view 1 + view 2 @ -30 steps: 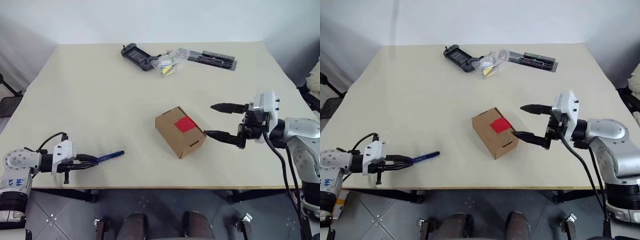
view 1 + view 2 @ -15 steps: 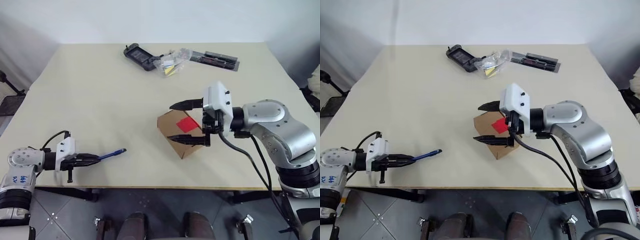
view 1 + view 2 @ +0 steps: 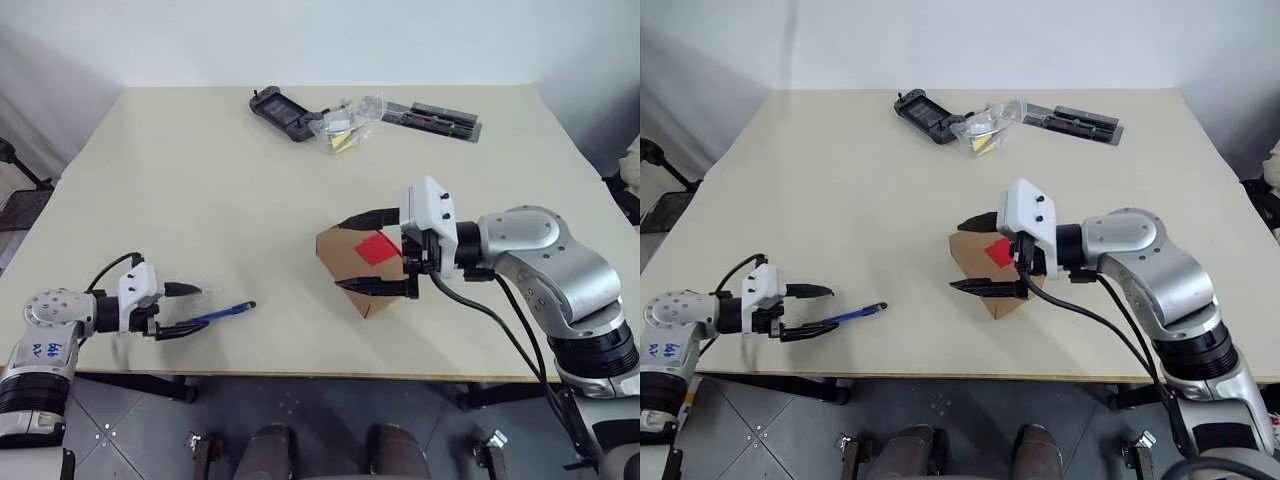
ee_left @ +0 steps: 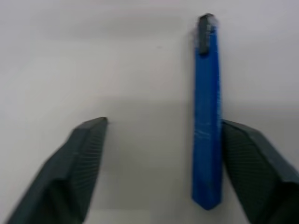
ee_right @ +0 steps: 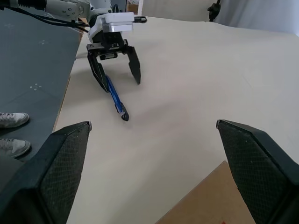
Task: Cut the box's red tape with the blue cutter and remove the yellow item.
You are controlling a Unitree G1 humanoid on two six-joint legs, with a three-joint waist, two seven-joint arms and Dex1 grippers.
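1. Blue cutter [image 3: 224, 313] flat on the pale worktop [image 3: 200, 180], near the front edge on the left side, dark tip aimed toward the box.
2. Left pincer [image 3: 187, 309] spread wide around the cutter's rear end, gripping nothing.
3. Left wrist view: cutter [image 4: 206, 112] lying right alongside one finger [image 4: 254, 163], the other finger well apart across bare worktop.
4. Brown cardboard box [image 3: 352, 262] sitting mid-worktop toward the right, red tape [image 3: 377, 248] bright on its top face, flap tucked shut.
5. Right pincer [image 3: 363, 251] wide open too, pointing left, fingers straddling the box — one above the far side, one along the near side.
6. Contact between those fingers and the cardboard: cannot tell.
7. Right wrist view: both fingers [image 5: 60, 168] far apart, a corner of the box [image 5: 210, 200] between them, left pincer [image 5: 115, 65] and cutter beyond.
8. Far edge of the worktop: black handheld device [image 3: 281, 110], clear plastic bag [image 3: 342, 122], flat black tool strip [image 3: 432, 117], all well apart from the box.
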